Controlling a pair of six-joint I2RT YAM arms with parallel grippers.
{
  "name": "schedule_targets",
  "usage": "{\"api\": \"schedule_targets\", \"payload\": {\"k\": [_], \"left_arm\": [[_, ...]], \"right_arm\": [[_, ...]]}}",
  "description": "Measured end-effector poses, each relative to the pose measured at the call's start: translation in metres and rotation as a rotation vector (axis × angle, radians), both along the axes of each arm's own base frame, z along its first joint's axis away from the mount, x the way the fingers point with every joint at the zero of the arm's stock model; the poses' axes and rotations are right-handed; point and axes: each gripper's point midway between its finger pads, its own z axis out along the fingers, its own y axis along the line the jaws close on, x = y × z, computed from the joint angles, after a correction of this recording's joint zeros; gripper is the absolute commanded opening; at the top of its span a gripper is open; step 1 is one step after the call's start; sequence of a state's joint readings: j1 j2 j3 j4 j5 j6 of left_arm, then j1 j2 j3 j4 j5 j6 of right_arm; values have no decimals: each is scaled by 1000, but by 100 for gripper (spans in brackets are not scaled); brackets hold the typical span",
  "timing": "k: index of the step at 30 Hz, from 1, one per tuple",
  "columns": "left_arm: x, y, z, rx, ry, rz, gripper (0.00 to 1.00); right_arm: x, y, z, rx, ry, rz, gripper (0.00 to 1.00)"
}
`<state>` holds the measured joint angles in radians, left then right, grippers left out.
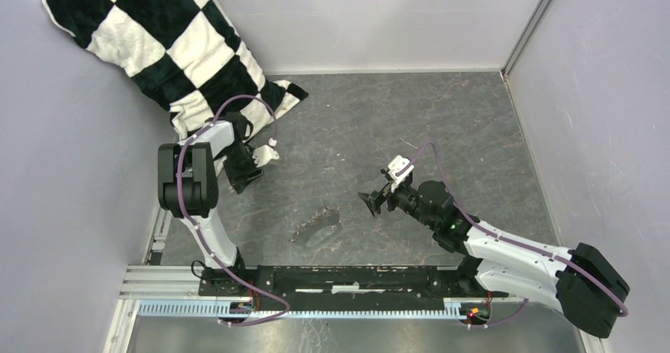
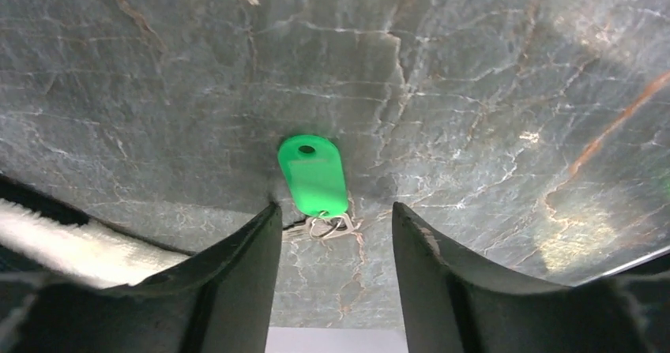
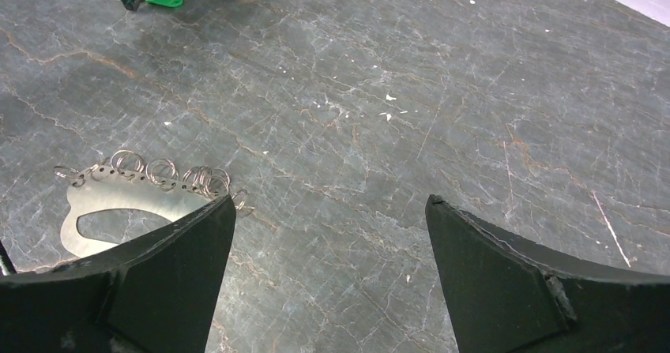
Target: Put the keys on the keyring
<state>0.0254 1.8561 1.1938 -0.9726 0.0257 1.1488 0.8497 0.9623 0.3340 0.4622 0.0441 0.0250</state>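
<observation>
Left wrist view first: what do we have under the left gripper?

— We see the key lying flat on the dark marbled table, its green tag pointing away from us and its small silvery rings at the near end, right between the tips of the jaws. The jaws stand apart, one on each side, and nothing is pinched. Whether the left tip touches the metal we cannot tell.

And the pale strip at the lower left?

— It is white and fuzzy, like cloth; we cannot tell there what it belongs to. From the top external view a black-and-white checked cushion lies in the far left corner, its near end just beside that arm.

Where do we find the keyring?

— In the right wrist view the keyring lies flat on the table at the lower left. A row of small split rings runs along its far edge, and one of our jaws covers its near right corner. The green tag shows at the top left edge of that view, well apart from the keyring.

And the right gripper?

— Its jaws stand wide apart, gripping nothing, held above the table just right of the keyring.
</observation>
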Motion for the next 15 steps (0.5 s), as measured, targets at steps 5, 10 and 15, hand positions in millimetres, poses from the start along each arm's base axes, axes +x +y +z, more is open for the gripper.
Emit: {"api": "schedule_targets", "payload": {"k": [5, 10, 15], "left_arm": [[12, -2, -2, 29, -16, 4, 26], [10, -35, -2, 24, -10, -58, 8], [7, -95, 0, -50, -8, -129, 7]], "right_arm": [[0, -1, 5, 11, -10, -2, 98], [1, -2, 5, 12, -10, -6, 98], [3, -4, 6, 14, -12, -15, 98]]}}
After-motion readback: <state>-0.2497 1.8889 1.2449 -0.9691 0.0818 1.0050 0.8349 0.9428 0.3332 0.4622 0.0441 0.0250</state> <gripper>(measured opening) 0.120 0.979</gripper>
